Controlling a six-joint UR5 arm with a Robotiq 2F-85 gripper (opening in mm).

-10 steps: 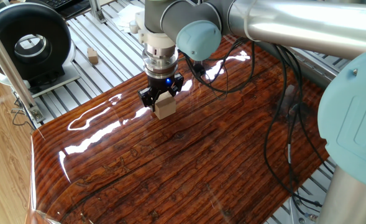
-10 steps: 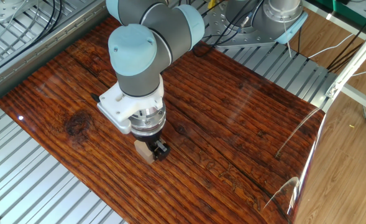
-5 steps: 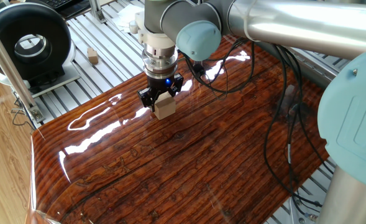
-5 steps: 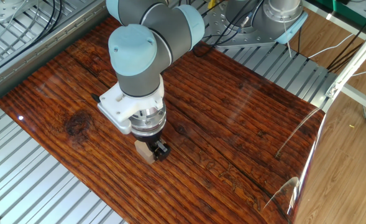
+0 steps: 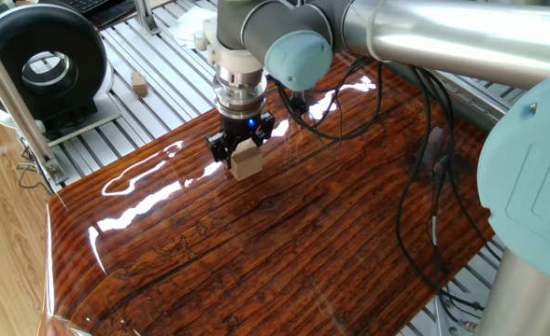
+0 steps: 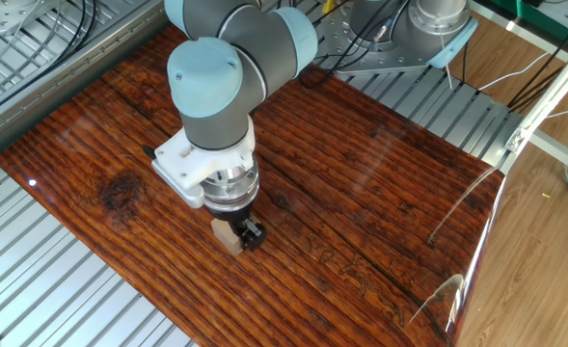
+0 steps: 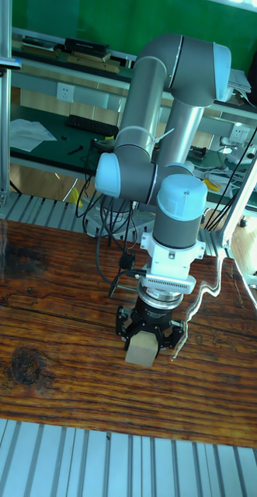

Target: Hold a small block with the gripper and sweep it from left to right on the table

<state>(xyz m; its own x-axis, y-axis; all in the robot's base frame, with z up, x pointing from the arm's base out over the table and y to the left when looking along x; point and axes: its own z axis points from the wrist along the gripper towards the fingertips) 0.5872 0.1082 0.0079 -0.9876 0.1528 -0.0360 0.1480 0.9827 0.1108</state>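
Observation:
The small block [image 5: 246,163] [image 6: 228,236] [image 7: 141,349], a pale beige wooden cube, rests with its underside on the table [image 5: 284,252] [image 6: 380,183] [image 7: 58,311]. My gripper [image 5: 243,153] [image 6: 237,234] [image 7: 146,338] points straight down and is shut on the block, a black prong on either side. A small blue light glows on the black gripper body just above it. In the tall fixed view the block sits near the board's front edge.
A tinier brownish block [image 5: 140,85] lies on the aluminium slats [image 5: 153,56] beyond the board, next to a black round device [image 5: 46,61]. Black cables [image 5: 424,187] hang over the board's right part. Slats [image 6: 52,289] border the board.
The gripper with the block has shifted very slightly along the table; otherwise nothing differs.

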